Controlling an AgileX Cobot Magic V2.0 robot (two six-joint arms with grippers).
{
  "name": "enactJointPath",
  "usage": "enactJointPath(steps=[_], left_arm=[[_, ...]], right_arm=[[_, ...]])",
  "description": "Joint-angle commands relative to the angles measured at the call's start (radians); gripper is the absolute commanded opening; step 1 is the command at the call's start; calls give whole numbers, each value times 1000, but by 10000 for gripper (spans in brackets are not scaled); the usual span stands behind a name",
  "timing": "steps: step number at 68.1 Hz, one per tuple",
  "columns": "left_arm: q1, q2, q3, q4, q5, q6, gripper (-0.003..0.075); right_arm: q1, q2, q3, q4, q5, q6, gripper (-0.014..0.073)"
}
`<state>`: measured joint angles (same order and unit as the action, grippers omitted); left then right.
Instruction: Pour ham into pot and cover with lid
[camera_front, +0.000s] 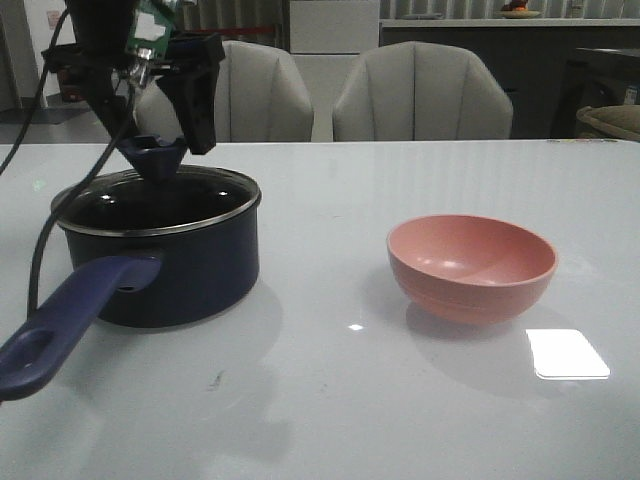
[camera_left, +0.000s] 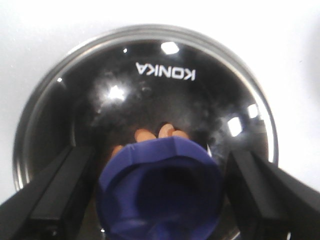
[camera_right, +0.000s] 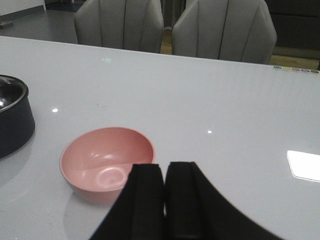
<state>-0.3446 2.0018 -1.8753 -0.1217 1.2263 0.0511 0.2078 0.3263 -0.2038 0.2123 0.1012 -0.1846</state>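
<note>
The dark navy pot (camera_front: 190, 280) stands at the table's left, its long handle (camera_front: 70, 320) pointing toward the front edge. The glass lid (camera_front: 150, 200) sits on the pot, metal rim resting on the pot's rim. My left gripper (camera_front: 155, 135) hangs over it, open, a finger on each side of the blue knob (camera_left: 160, 190) with gaps between. Through the glass, orange-pink ham chunks (camera_left: 145, 135) show inside the pot. My right gripper (camera_right: 165, 172) is shut on nothing, near the pink bowl (camera_right: 107, 160), and is out of the front view.
The pink bowl (camera_front: 472, 265) stands empty at the table's right. A bright light patch (camera_front: 567, 353) lies on the table in front of it. Two grey chairs (camera_front: 420, 95) stand behind the far edge. The pot's side (camera_right: 12, 120) shows in the right wrist view.
</note>
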Motion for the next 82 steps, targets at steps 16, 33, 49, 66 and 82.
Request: enactJointPath(steps=[16, 33, 49, 66, 82], left_arm=[[-5, -151, -53, -22, 24, 8, 565], [-5, -330, 3, -22, -40, 36, 565], [-5, -582, 217, -18, -180, 41, 565], [-5, -888, 566, -18, -409, 41, 565], [-5, -1170, 880, -18, -614, 41, 565]], right_arm=[[1, 6, -28, 0, -83, -8, 159], [1, 6, -28, 0, -83, -8, 159], [1, 6, -28, 0, -83, -8, 159], [1, 6, -28, 0, -83, -8, 159], [1, 6, -28, 0, -83, -8, 159]])
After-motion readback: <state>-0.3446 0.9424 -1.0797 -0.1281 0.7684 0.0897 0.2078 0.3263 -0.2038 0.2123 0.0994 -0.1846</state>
